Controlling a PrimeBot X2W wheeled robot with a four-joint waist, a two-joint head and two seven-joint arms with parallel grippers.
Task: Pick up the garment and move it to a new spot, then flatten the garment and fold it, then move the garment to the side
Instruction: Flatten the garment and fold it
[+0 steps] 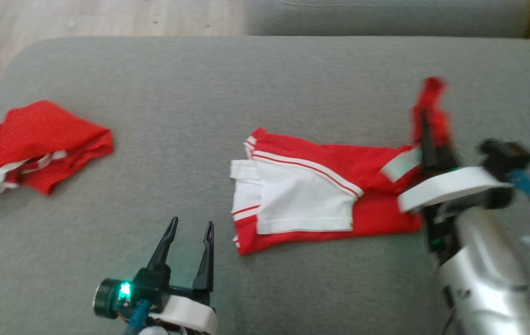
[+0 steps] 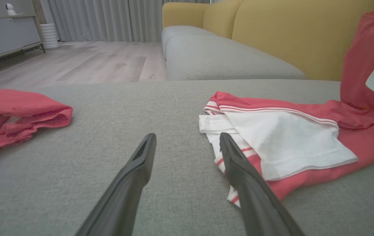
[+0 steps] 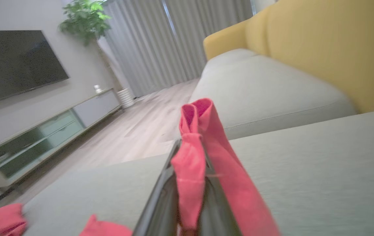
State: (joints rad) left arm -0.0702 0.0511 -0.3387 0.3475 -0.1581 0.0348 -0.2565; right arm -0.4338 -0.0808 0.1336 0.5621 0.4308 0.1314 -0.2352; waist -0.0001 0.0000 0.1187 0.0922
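The garment (image 1: 321, 195), a red shirt with white panels and stripes, lies on the grey cushion (image 1: 246, 83) right of the cushion's middle, its long axis running left to right. Its right end is pulled up off the cushion into a narrow red peak, and the right gripper (image 1: 427, 125) is clamped shut on that peak, a bunched fold of red cloth pinched between its two fingers. The rest of the shirt rests flat, partly folded over itself. The left gripper (image 1: 188, 237) hovers over the cushion's near edge with its fingers spread and nothing between them. The shirt's free left end lies just to the right of those fingers and a little beyond them. The left arm is therefore the nearer one to that end, and it looks best placed to take it. A second red garment (image 1: 37, 149) lies crumpled at the cushion's far left, well apart.
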